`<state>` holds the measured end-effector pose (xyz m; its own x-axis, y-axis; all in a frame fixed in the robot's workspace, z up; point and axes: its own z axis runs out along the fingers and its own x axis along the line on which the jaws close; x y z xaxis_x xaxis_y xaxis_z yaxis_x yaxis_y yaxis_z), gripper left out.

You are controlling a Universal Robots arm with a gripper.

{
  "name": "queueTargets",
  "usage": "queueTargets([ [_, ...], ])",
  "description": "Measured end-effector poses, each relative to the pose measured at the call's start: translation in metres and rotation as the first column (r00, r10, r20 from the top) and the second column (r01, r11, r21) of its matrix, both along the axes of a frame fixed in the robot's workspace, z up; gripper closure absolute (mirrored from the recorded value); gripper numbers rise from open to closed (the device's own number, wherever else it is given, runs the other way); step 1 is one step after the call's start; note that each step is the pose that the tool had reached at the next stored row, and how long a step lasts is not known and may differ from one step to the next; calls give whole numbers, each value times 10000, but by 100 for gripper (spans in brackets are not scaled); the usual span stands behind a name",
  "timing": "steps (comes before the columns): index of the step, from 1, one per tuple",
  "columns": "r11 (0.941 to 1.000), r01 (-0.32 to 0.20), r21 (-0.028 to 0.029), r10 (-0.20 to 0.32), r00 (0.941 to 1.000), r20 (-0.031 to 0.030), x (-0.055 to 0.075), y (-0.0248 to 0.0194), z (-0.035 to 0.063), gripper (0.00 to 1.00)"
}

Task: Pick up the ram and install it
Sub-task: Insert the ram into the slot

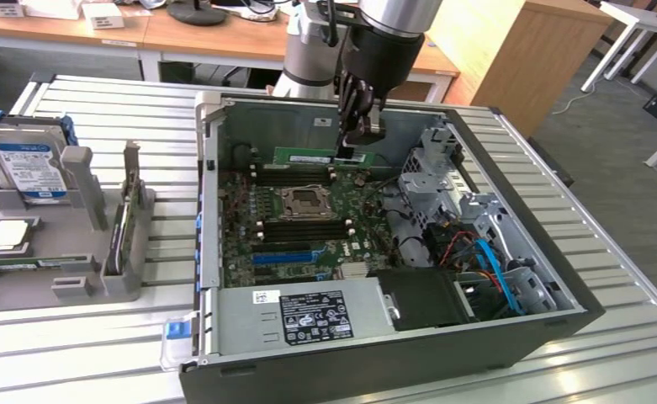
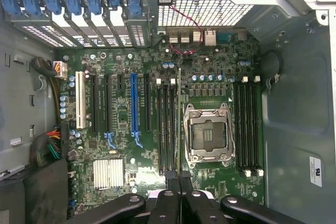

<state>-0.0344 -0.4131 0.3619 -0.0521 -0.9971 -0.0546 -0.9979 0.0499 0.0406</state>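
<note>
Gripper is clamped on the ram, held above the motherboard.

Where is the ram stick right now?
In the exterior view, the hand holds the ram inside the open case, above the far edge of the motherboard, just behind the CPU socket.

My arm: reaching down steeply, silver link above, black wrist beneath. My gripper: pointing straight down, black linkage bars folded inward. My fingers: close together, near parallel, a thin gap between them. Pinched in that gap is the ram, held level and sticking out toward the exterior view's left.
</note>
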Motion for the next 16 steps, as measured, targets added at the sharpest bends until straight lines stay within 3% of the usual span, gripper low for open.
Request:
queueTargets([
  [5,10000,-1,1,1,10000,0,0,0,-39,88],
  [16,10000,0,1,0,10000,0,0,0,-233,88],
])
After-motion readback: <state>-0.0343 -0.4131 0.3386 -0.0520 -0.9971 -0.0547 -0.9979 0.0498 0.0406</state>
